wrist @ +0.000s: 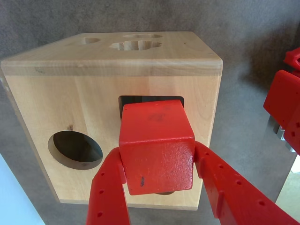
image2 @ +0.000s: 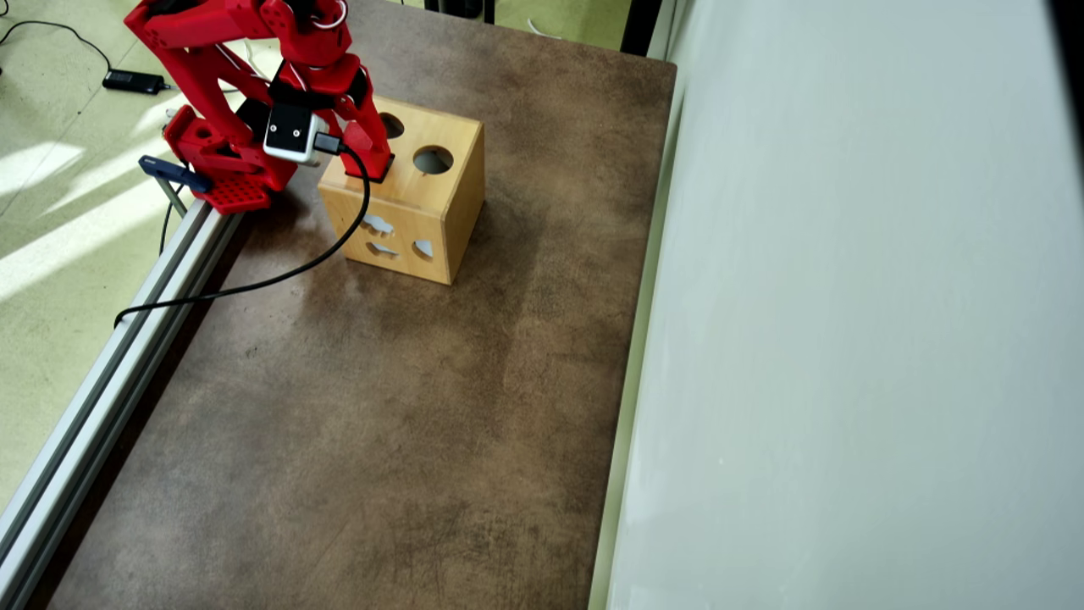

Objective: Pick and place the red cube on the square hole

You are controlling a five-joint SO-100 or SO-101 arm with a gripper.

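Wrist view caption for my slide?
Gripper holds the red cube at the wooden box's square hole.

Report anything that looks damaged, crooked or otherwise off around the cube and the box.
Nothing serious. In the wrist view the red cube, clamped in the gripper, shows a small dark nick low on its near face. It sits over the square hole of the wooden box, turned slightly askew to the hole's edges.

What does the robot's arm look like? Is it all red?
Almost all. The arm is bright red plastic in chunky, blocky pieces. Its gripper has two long red fingers dotted with little round holes. A small white and black camera box sits on the wrist, and a black cable runs from it.
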